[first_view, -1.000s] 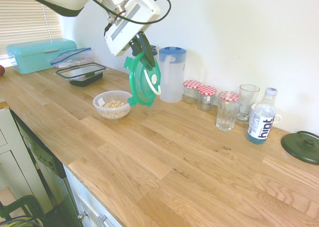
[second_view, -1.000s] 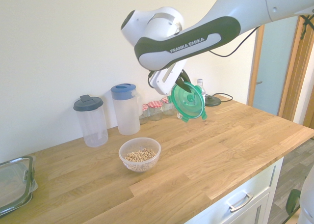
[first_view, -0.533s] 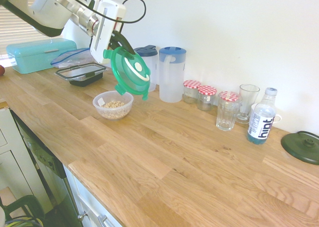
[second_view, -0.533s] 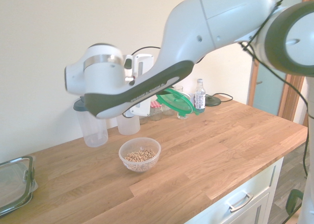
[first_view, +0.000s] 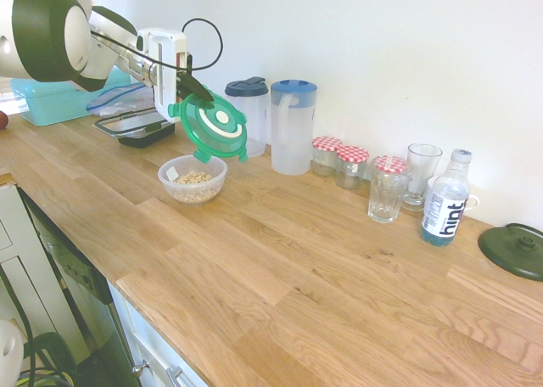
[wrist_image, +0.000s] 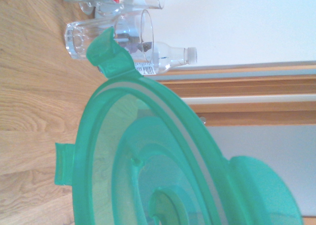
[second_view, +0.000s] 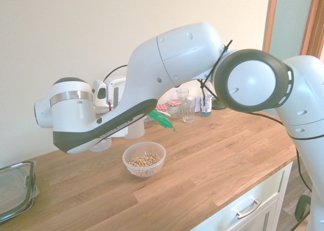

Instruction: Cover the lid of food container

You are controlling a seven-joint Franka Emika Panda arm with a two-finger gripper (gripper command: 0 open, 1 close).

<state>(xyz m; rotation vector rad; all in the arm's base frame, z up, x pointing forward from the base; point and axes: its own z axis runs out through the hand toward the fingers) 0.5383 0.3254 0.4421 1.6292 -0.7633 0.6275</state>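
Gripper [first_view: 188,88] clamped on the edge of the lid [first_view: 214,127], fingers pressed together on its rim. Lid held in the air, tilted, its face turned outward in the first exterior view, white ring and centre disc showing. Hangs above and just behind the bowl [first_view: 193,177], clear of it, not touching. In the second exterior view, mostly hidden by the arm, only a green sliver [second_view: 163,120] poking out above the bowl [second_view: 145,158]. Fills most of the wrist view [wrist_image: 163,170], snap tabs sticking out at the rim.

Bowl on the wooden counter [first_view: 280,260], uncovered, pale cereal bits inside. Beyond the bowl by the wall, two jugs: dark-lidded one [first_view: 250,115] just behind the lid, blue-lidded one [first_view: 293,128] beside it. Further from the bowl along the wall, checked-top jars [first_view: 339,162], glasses [first_view: 403,179], water bottle [first_view: 445,202], dark pot lid [first_view: 513,251]. On the other side of the bowl, a rectangular container [first_view: 136,124] and a teal bread box [first_view: 68,94].
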